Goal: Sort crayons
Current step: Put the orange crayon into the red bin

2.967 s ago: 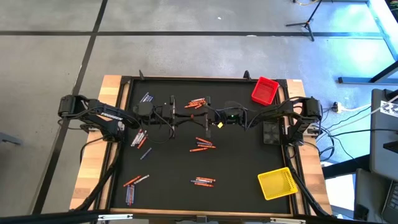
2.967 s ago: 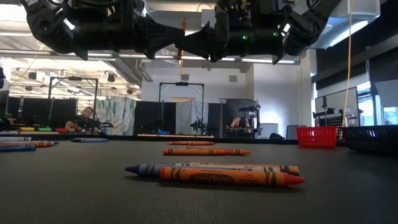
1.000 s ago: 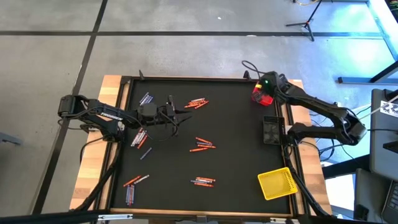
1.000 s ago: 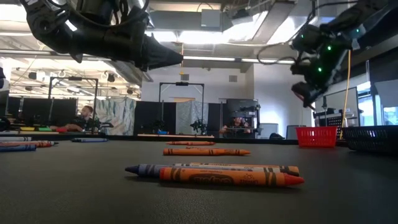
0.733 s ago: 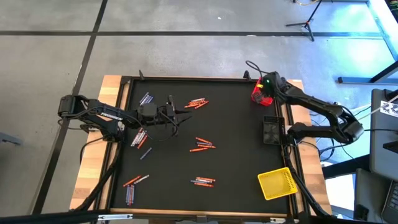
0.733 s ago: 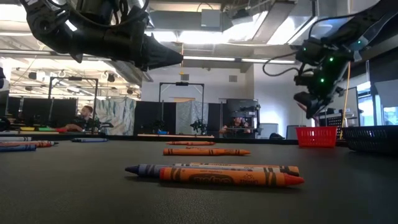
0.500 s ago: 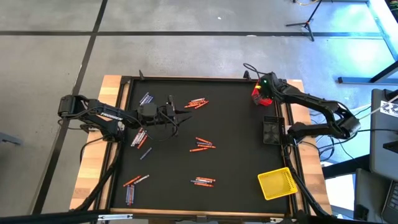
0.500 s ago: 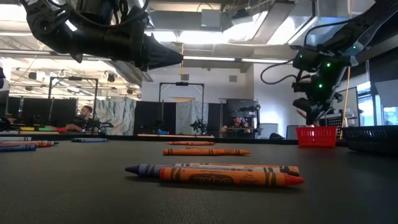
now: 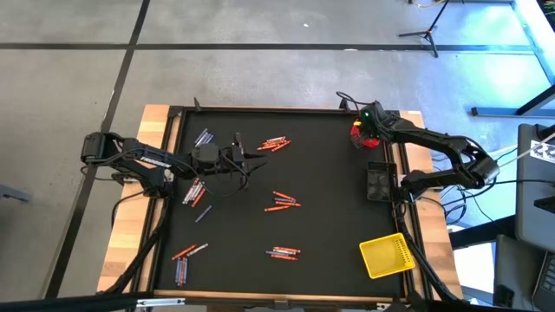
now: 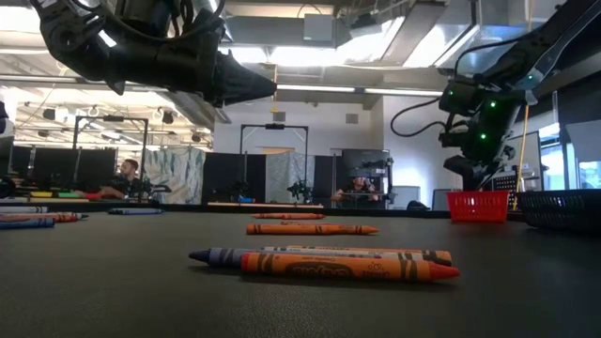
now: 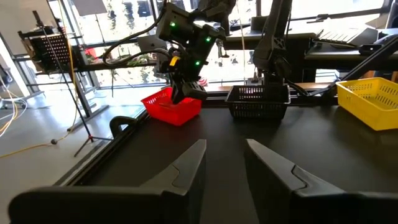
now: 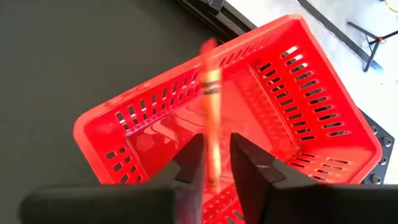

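Orange crayon [image 12: 210, 112], slotted red bin [image 12: 298, 99]

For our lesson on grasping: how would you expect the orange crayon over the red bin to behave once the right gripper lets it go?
The orange crayon looks thin, round and rigid, so it would probably drop straight and roll. The red bin below has walls that should contain it. The right gripper straddles it narrowly, so it seems light.

This was a robotics lab or industrial workspace. The black surface [image 9: 329, 225] sat on a wooden bench on a grey concrete floor [image 9: 260, 78] marked with dark tape lines. A tripod stand [image 9: 429, 30] stood on that floor. In the low view, the room behind was a large open hall with ceiling strip lights [image 10: 319, 89], black framed rigs [image 10: 272, 160], and a person seated at a desk [image 10: 127, 178].
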Controlling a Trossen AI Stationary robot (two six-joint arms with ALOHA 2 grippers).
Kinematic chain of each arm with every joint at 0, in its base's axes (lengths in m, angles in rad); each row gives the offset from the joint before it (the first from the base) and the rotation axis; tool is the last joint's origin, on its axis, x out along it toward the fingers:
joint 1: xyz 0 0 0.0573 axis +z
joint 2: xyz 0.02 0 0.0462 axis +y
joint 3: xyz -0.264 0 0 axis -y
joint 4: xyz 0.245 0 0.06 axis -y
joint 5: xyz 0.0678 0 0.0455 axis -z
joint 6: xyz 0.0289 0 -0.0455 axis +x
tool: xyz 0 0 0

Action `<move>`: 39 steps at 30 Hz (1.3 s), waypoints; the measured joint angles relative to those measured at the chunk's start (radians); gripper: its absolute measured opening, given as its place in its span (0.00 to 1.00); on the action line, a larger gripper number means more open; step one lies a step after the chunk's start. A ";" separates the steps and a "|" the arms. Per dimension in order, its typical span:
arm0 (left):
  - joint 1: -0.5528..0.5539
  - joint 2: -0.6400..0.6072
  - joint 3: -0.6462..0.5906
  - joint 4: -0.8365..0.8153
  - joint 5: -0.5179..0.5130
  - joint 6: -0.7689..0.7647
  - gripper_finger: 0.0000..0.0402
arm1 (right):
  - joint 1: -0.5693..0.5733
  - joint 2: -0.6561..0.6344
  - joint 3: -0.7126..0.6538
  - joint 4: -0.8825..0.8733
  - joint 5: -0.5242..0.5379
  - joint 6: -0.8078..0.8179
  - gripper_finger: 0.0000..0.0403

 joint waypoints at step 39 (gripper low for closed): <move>0.184 0.000 -0.001 -0.285 -0.148 -0.123 0.26 | 0.450 0.373 0.198 0.742 -0.313 -0.067 0.31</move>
